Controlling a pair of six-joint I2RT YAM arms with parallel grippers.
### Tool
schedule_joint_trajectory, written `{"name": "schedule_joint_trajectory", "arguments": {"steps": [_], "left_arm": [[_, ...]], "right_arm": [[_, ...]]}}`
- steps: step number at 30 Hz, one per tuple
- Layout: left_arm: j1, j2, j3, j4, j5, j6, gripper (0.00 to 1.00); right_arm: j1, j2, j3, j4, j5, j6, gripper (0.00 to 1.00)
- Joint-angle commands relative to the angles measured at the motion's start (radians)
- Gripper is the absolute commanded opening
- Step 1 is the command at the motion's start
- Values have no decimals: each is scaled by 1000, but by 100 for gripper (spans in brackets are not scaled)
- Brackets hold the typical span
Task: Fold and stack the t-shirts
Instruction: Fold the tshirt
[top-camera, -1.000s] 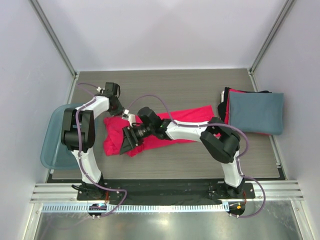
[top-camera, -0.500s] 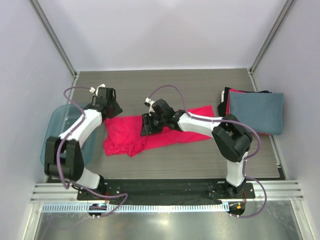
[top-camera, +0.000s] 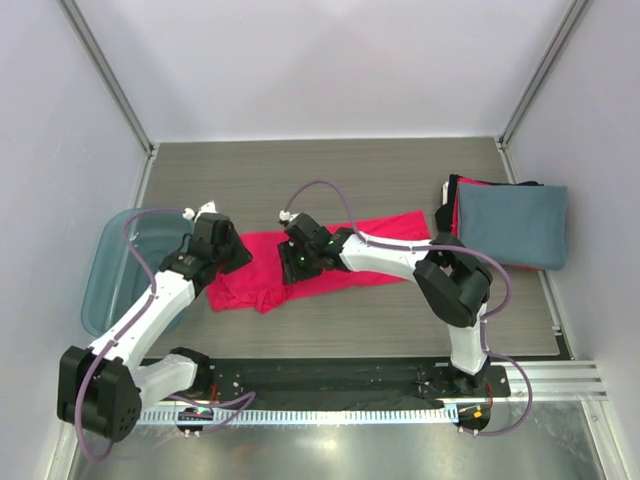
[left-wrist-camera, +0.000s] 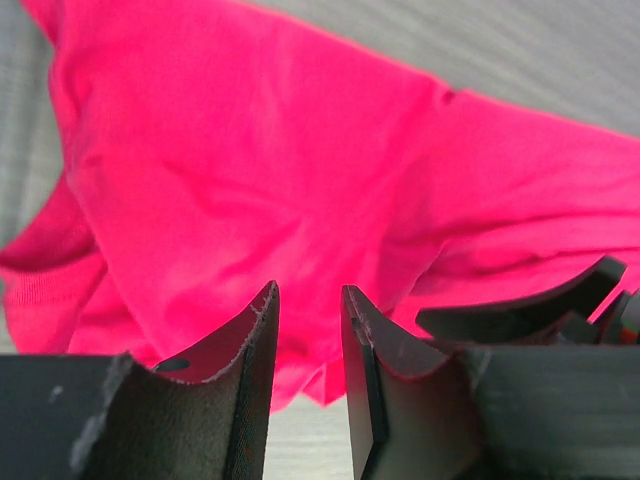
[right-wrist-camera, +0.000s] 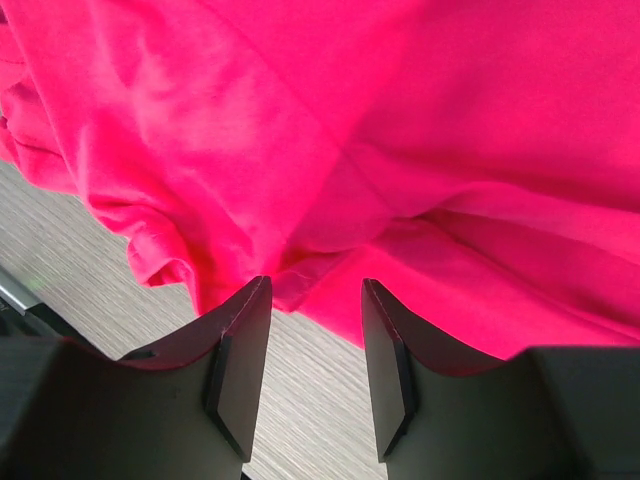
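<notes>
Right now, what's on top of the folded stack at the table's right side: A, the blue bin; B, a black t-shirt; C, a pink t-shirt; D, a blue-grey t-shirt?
D: the blue-grey t-shirt covers that stack, while the pink t-shirt lies unfolded mid-table.

High rear overview; two close wrist views, pink t-shirt (top-camera: 388, 230) shared

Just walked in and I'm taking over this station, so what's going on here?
Both arms are at the crumpled pink-red t-shirt lying in the middle. The left gripper and right gripper hover close over it, jaws open, neither holding cloth. A folded stack, blue-grey t-shirt on top, sits at the far right.
</notes>
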Motion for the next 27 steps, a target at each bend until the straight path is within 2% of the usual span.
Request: {"name": "schedule_joint_trajectory", "arguments": {"steps": [1, 5, 8, 12, 13, 16, 19, 27], "left_arm": [[-9, -41, -47, -2, 13, -22, 33], [-11, 8, -75, 41, -4, -7, 33], [-11, 68, -78, 77, -30, -8, 33], [-9, 114, -75, 98, -35, -21, 32], [-9, 122, -73, 99, -38, -21, 32], [-9, 146, -69, 99, -90, -13, 32], [-9, 171, -72, 102, -130, -13, 32], [-8, 219, -81, 133, -119, -15, 31]], "right_arm": [[23, 7, 55, -25, 73, 9, 47], [55, 15, 78, -27, 121, 23, 50], [78, 45, 116, -91, 192, 32, 50], [86, 68, 133, -174, 278, 43, 46], [86, 65, 128, -186, 303, 49, 42], [91, 36, 83, -191, 309, 47, 35], [92, -10, 26, -192, 334, 56, 34], [94, -91, -26, -177, 325, 49, 35]]}}
